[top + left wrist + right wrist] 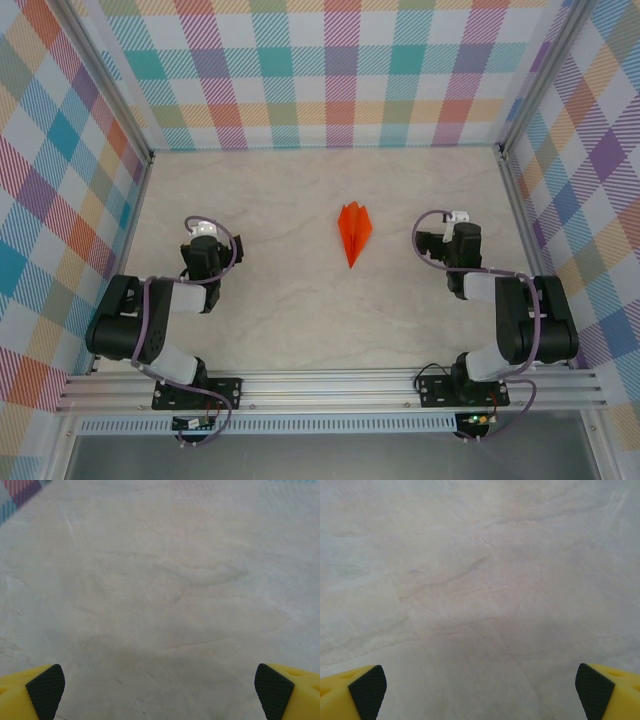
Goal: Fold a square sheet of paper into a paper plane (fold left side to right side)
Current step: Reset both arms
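orange paper plane (355, 231) lies flat near the middle of the bench (280, 310). it is a slim dart with a central crease, nose toward the near edge, wide end toward the far edge. the paper is in dart form, not a flat square, so the folding reads as done. crease sharpness is too small to judge.
left tool (160, 687): spread wide, pads (46, 690) far apart, nothing between them, bare bench beneath.
right tool (480, 687): likewise spread and empty.
both sit well apart from the plane, one on each side, the right one nearer.
judgement: task complete or nearly so; no fold appears left to make.
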You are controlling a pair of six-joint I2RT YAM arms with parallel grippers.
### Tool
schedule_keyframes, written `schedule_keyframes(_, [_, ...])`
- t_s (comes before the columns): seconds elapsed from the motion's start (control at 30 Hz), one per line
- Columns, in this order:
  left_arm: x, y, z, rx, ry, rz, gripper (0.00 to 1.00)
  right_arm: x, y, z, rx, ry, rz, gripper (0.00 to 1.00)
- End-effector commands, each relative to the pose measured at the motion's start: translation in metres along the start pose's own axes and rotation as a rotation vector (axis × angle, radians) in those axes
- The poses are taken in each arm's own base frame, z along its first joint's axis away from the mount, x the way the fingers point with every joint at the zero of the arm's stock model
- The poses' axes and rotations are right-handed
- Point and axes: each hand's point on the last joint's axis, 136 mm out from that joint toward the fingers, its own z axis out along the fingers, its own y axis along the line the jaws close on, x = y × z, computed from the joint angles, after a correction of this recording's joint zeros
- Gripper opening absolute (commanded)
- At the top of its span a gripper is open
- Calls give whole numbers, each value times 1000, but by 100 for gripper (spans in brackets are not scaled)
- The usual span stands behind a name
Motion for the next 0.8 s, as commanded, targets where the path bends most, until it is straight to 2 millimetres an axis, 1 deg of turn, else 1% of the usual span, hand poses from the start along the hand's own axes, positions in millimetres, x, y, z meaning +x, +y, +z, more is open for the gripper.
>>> schedule_keyframes(0.0, [-19, -16, 2, 104, -73, 7, 100, -18, 13, -3, -108, -126, -30, 100])
schedule_keyframes(0.1, [-18, -14, 5, 104, -49, -1, 100, -16, 13, -3, -115, -115, -25, 100])
schedule_keyframes(0.77, [-19, -14, 5, 104, -49, 0, 100, -17, 13, -2, -111, -113, -29, 100])
